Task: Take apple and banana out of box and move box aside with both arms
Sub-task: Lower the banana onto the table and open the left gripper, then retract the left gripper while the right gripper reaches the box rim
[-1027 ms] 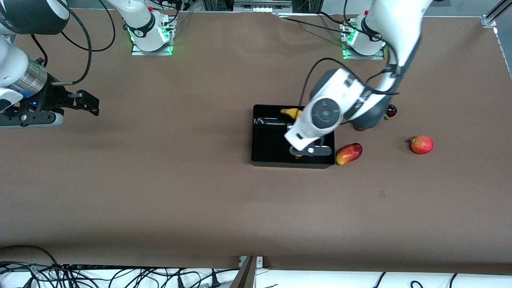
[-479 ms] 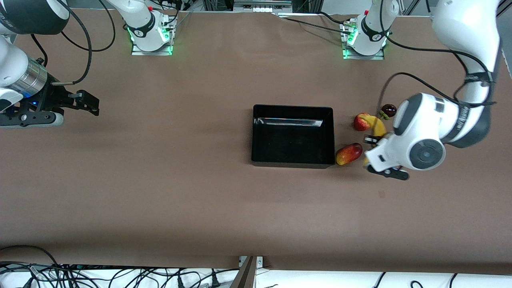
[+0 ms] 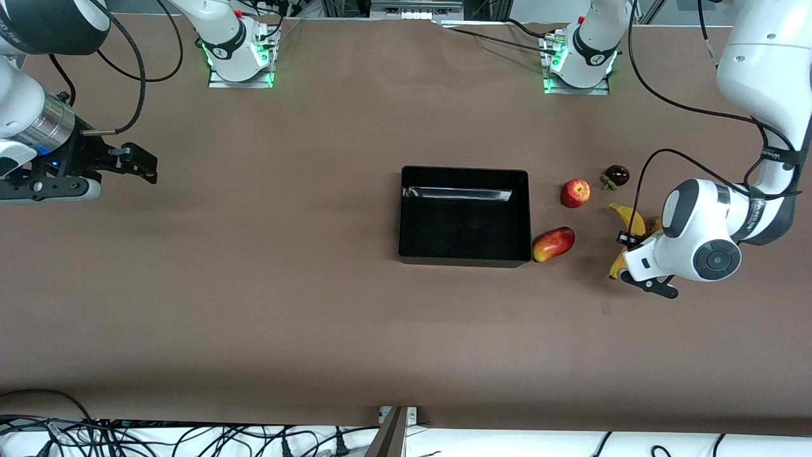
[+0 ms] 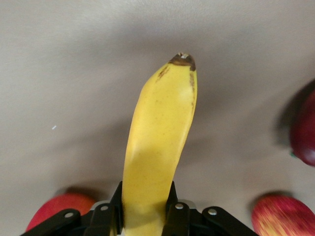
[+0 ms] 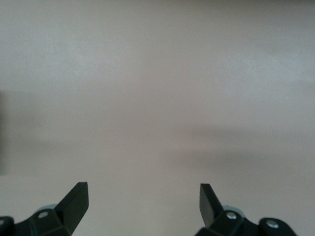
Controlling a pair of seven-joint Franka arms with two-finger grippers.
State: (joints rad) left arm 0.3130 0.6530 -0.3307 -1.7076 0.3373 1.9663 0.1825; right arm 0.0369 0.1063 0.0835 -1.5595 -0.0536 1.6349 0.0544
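— Gripping what, left gripper (image 3: 628,254)?
— Banana (image 4: 158,142) pinched between its fingers, over the table (image 3: 317,317) toward the left arm's end.
— Box (image 3: 465,254)? Apple (image 3: 575,193)?
— Box mid-table; apple farther, beside it.
— Right gripper (image 5: 143,199)?
— Waiting, fingers spread.

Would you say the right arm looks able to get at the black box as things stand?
Probably yes: the right gripper hangs open over bare table at its own end, and nothing lies between it and the box; the left gripper, holding the banana, is well clear.
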